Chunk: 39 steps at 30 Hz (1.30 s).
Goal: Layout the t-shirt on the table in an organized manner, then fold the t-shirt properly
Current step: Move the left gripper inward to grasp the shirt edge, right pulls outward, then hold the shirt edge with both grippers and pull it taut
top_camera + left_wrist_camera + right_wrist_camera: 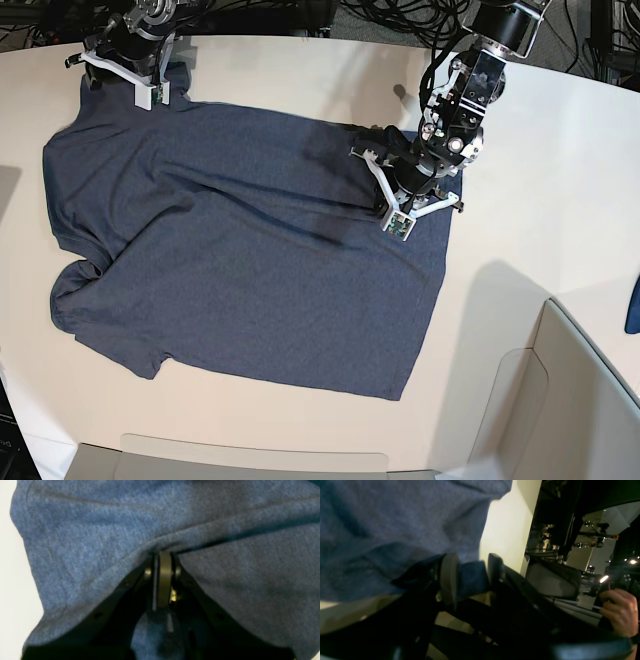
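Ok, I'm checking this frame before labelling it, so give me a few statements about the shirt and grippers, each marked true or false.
1. The t-shirt lies spread on the table. True.
2. The left gripper is shut on the t-shirt. True.
3. The right gripper has its jaws pressed together. False: they stand apart with cloth between them.
4. The t-shirt is folded in half. False: it lies in one open layer, with wrinkles.
5. Both arms hang far above the shirt. False: both are at its far edge.

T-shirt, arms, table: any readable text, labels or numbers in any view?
None readable.
T-shirt: plain navy cloth showing, with no lettering or label visible.
Table: bare of print.
Arms' white brackets: any markings too small to read.
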Tool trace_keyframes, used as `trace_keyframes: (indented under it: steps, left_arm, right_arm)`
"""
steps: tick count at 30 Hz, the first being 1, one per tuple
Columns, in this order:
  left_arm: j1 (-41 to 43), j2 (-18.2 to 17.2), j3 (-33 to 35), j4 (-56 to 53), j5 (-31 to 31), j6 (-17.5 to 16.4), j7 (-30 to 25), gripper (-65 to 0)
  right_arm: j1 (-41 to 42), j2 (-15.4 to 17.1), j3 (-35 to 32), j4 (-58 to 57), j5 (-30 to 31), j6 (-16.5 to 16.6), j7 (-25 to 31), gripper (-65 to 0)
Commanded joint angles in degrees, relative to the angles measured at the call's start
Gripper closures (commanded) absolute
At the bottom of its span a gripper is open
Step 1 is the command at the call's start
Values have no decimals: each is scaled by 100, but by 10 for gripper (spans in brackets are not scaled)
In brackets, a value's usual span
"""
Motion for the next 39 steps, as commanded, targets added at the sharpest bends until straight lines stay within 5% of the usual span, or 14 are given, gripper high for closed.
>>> trace_keyframes:
  steps: [1,10,14,19,32,39]
  left_arm:
    - [181,-98,22,-176,190,87,1038,-25]
    - [181,-98,-4,-159,190,87,1091,-25]
    - [365,-178,-241,263,163,87,1073,-32]
    - [735,-151,-813,1063,154,87,1108,-162]
    - [1218,-54,-945,2496,154,87,1363,-184]
    - [1183,-54,-945,2742,146,79,1363,-185]
  right_arm:
    - [-32,10,48,115,-137,-64,37,-213]
    - [47,-184,118,291,-137,-64,116,-216]
    - [451,-456,118,265,-119,-64,644,-215]
    - [1330,-781,101,221,100,-64,688,-214]
    - [1840,-755,145,142,1322,-64,688,-213]
    - [1743,-395,277,133,2298,-64,688,-212]
